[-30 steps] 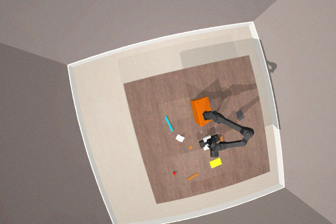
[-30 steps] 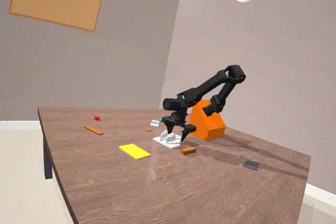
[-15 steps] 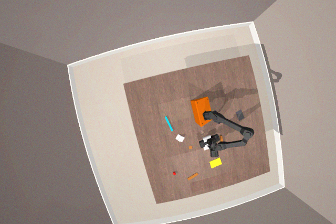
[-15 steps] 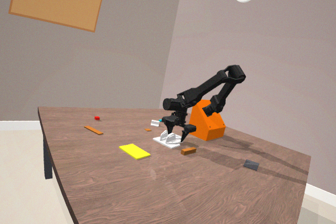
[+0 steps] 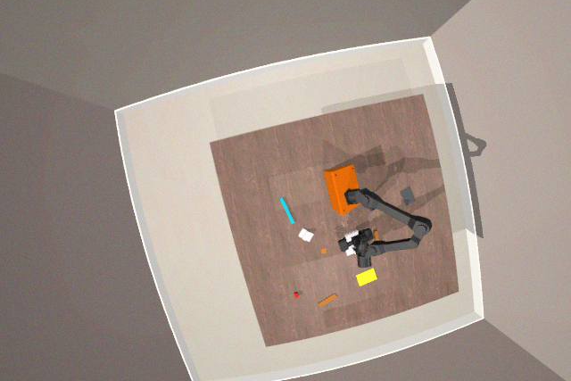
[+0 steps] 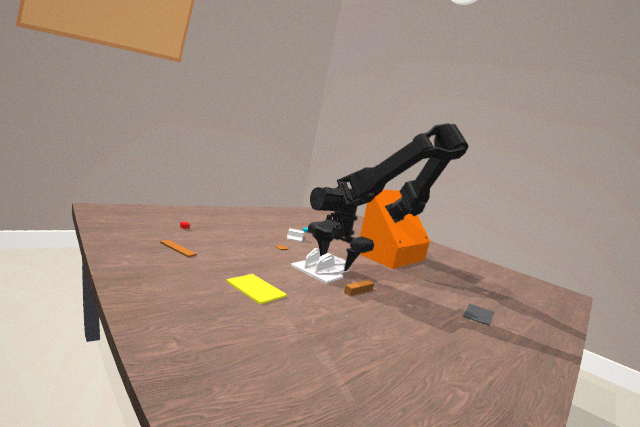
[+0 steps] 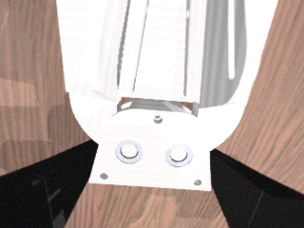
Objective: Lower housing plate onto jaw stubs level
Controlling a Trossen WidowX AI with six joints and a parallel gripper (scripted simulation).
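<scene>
My gripper (image 5: 355, 238) (image 6: 334, 262) (image 7: 152, 147) points down over the white assembly, its fingers on opposite edges of the white housing plate (image 7: 154, 167) and shut on it. In the wrist view the plate has two grey-rimmed round holes with bright round ends inside. Beyond it lie two long parallel white ribs (image 7: 137, 52) (image 7: 194, 57), the jaws by their look, on a wider white base. In the exterior view two upright white wedges (image 6: 312, 258) (image 6: 326, 263) stand on a flat white base (image 6: 325, 279) on the table. Whether the plate sits fully down on the stubs cannot be told.
An orange box (image 5: 338, 187) (image 6: 395, 236) stands behind the hand. A brown block (image 6: 359, 288) lies close beside the assembly, a yellow plate (image 5: 366, 277) (image 6: 256, 288) in front. A small white piece (image 5: 305, 235) (image 6: 295, 234) and a cyan bar (image 5: 287, 211) lie farther off.
</scene>
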